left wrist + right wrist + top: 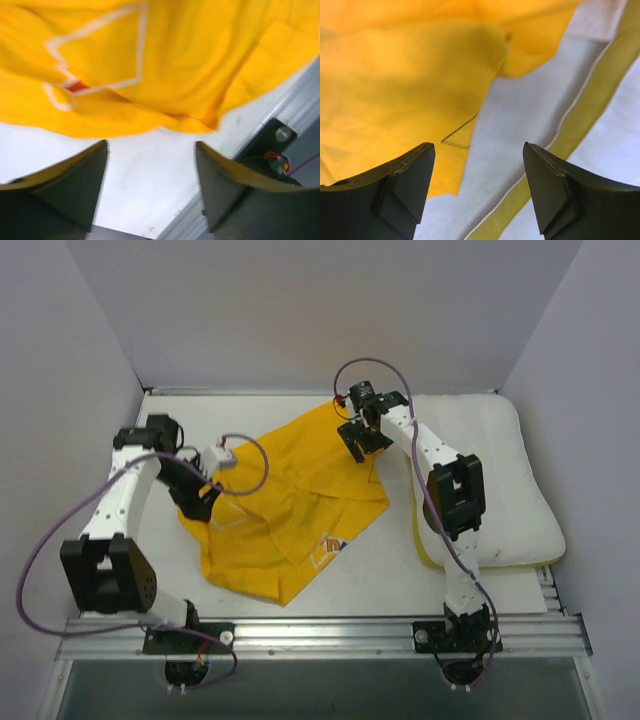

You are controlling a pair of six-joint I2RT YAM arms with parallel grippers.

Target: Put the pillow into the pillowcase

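1. The pillowcase (290, 510) lies crumpled and partly folded in the middle of the table (400, 565). The pillow (510, 480) lies flat along the right side, wholly outside the case, with its left edge partly covered by the right arm in the overhead view
2. The left gripper (150, 192) hovers at the case's left edge, its jaws spread with only bare table between them. The right gripper (477, 195) sits over the far right corner of the cloth, jaws likewise apart and holding nothing
3. A gripper at each side of the cloth looks like a set-up for finding and spreading the opening, so the pillow probably waits alongside until the mouth is held wide
4. Where the opening lies cannot be told. Folds hide the hems, and a dark line near the cloth edge in the right wrist view may be a seam or a shadow
5. The print is mostly folded under, and only white outlines and scraps of blue and red show
6. The left wrist view is blurred, and both wrist views cut the cloth off
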